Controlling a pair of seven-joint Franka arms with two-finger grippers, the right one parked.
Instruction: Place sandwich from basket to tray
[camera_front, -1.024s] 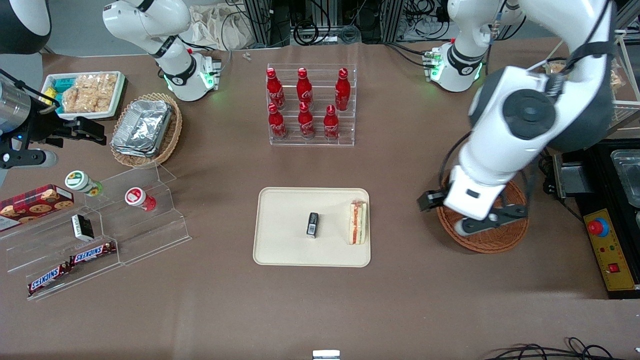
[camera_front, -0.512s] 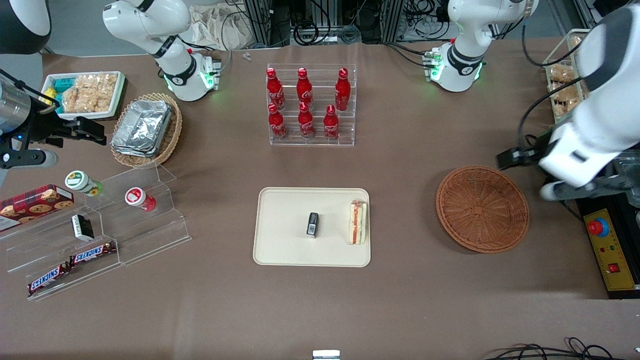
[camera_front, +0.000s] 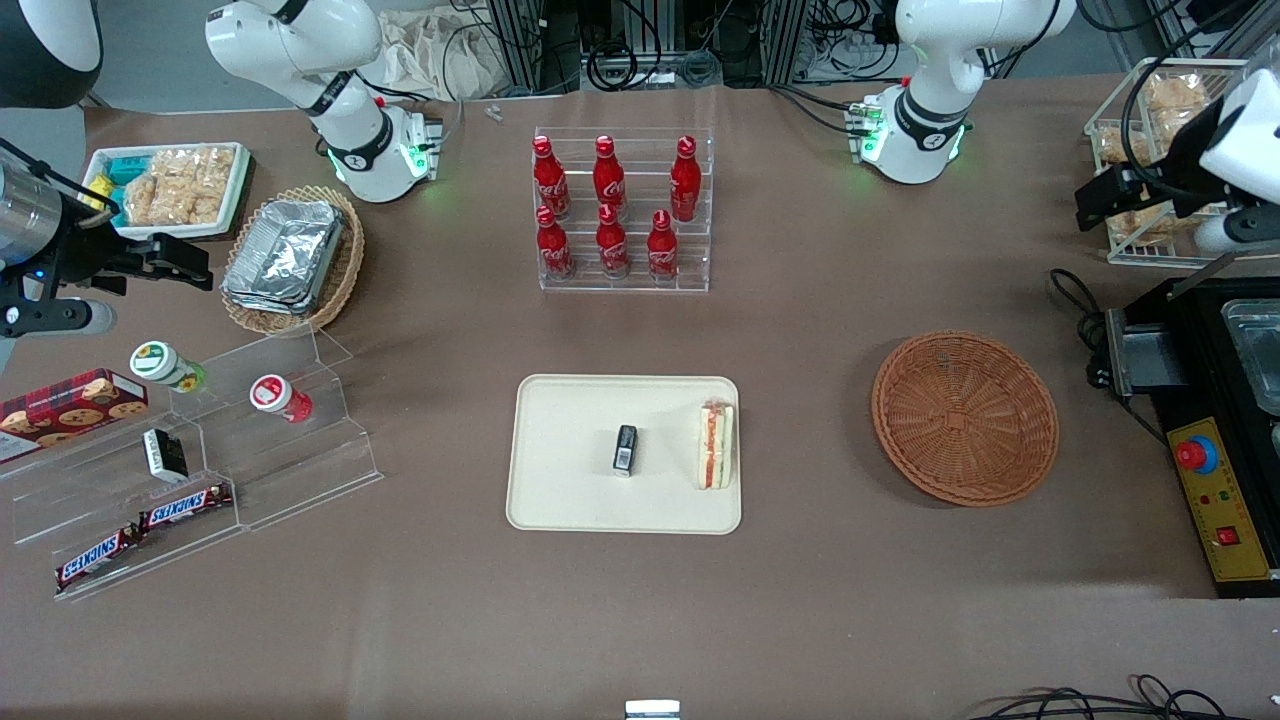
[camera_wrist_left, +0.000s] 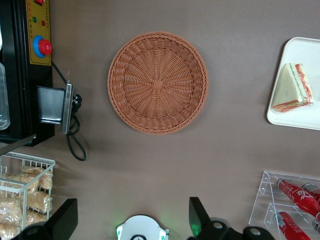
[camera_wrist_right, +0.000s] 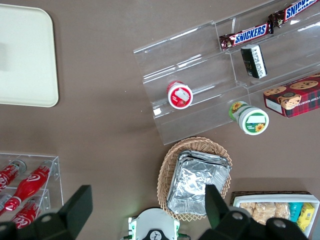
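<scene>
Since the left tool (camera_front: 1150, 205), fingers apart and empty, has pulled up from over the basket (camera_front: 965, 418) to the frame's upper right, the sandwich (camera_front: 716, 444) sits on the tray (camera_front: 560, 500) lower centre, task looks done.

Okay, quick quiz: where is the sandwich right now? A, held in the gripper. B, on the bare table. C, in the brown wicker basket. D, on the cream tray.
D: the sandwich lies on the cream tray, the basket is empty, and the open gripper hangs high above the table.

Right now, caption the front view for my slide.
Sandwich on tray, basket empty, open gripper raised near the table's edge.
</scene>
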